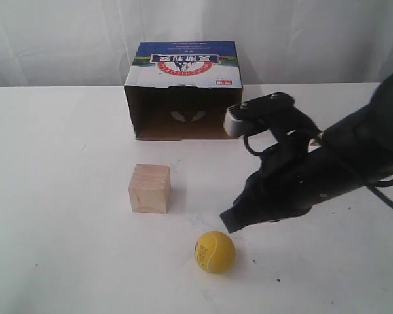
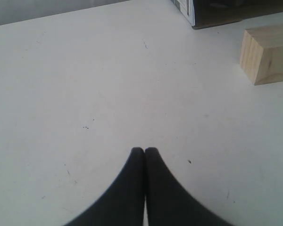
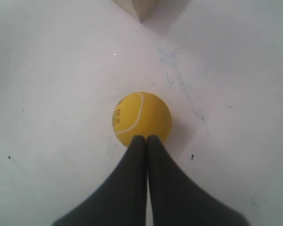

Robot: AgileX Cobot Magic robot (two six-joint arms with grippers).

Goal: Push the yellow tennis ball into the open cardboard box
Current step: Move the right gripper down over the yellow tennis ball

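Observation:
The yellow tennis ball lies on the white table near the front, with a dark printed mark on its left side; the right wrist view shows the ball too. My right gripper is shut and empty, its tip just above and to the right of the ball; in the right wrist view the gripper points at the ball's near side. The open cardboard box stands at the back, dark opening facing forward, blue top with logo. My left gripper is shut over bare table.
A pale wooden cube sits between the ball and the box, slightly left; the left wrist view shows the cube and a corner of the box. A white curtain hangs behind the table.

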